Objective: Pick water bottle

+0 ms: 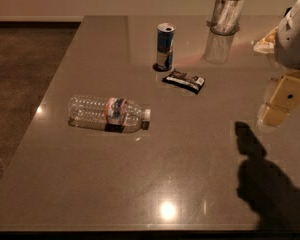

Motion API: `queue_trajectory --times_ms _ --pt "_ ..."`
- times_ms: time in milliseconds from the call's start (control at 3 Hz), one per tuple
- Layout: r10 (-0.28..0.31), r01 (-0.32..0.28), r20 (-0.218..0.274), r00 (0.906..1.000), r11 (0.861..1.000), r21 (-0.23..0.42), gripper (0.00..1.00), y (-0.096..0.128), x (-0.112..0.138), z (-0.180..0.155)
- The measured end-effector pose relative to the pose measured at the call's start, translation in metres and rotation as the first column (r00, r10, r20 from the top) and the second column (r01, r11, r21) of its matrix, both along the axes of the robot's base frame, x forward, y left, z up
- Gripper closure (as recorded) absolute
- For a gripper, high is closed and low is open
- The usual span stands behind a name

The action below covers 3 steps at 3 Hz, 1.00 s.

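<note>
The water bottle point(109, 114) lies on its side on the grey table point(190, 164), left of centre. It is clear ribbed plastic with a red, white and blue label band, and its white cap points right. A white part of my arm with the gripper point(296, 31) shows at the right edge, above the table's far right and well away from the bottle. Nothing is seen held in it.
A blue-silver can point(165, 46) stands upright at the back centre, with a black packet point(184, 80) lying just right of it. A clear glass tumbler point(225, 14) holding white items stands at the back right. The arm's shadow point(262, 179) falls on the table's front right. Carpeted floor lies to the left.
</note>
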State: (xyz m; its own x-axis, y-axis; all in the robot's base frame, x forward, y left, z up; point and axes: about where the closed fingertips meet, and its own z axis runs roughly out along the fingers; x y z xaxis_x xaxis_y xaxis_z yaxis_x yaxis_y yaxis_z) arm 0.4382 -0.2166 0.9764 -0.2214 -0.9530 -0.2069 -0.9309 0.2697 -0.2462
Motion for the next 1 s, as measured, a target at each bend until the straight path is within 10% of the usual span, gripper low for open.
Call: queue_trajectory --times_ms 667,1000 --pt "0.024 -0.023 -0.016 0.9996 0.999 0.031 0.0 0.017 0.008 -0.002" --pt "0.092 -0.089 -0.046 0.9947 0.994 0.065 0.0 0.059 0.025 -0.012"
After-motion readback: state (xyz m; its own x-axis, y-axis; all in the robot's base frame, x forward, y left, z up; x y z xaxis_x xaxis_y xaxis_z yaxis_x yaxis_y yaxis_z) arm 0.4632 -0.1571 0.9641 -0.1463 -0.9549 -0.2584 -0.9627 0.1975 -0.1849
